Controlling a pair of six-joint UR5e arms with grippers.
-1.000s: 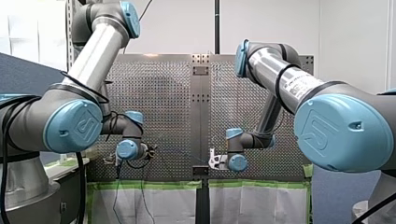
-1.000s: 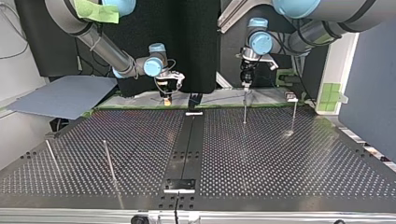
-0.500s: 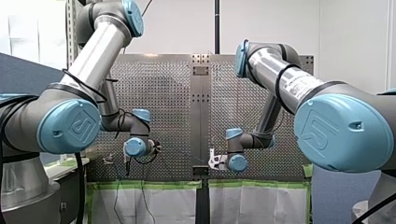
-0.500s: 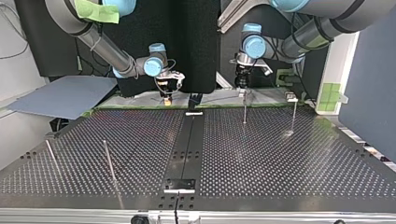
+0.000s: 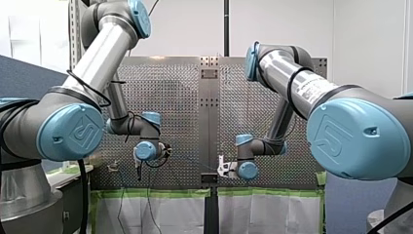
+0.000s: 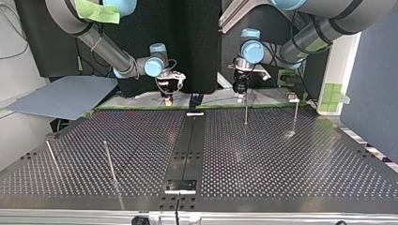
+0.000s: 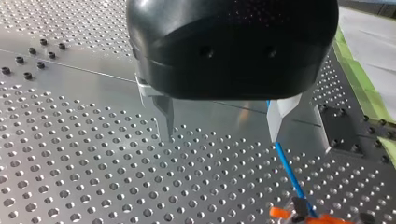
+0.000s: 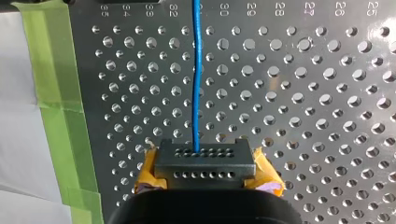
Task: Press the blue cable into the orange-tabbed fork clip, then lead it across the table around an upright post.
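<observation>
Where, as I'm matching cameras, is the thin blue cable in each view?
Left wrist view: thin blue cable runs past one finger to the orange-tabbed fork clip.
Right wrist view: straight ahead from my right end effector.
Front view: faint line from my left end effector to my right.
Top view: too thin to tell.
Shared landmark: green tape edging the perforated table.

The blue cable (image 8: 196,84) is a bright thin line over my bench (image 6: 281,159), which is dark grey metal patterned all over with even rows of round holes. The fork clip (image 7: 306,217) has orange tabs. My left jaws are pale metal under a glossy black housing (image 7: 233,46). My right jaws wear yellow pads (image 8: 266,173) around a black block dotted with rows of tiny holes. Green tape (image 8: 60,93) edges the bench, with white sheeting (image 8: 18,116) beyond. My arms (image 5: 287,73) are silver with light blue caps.
</observation>
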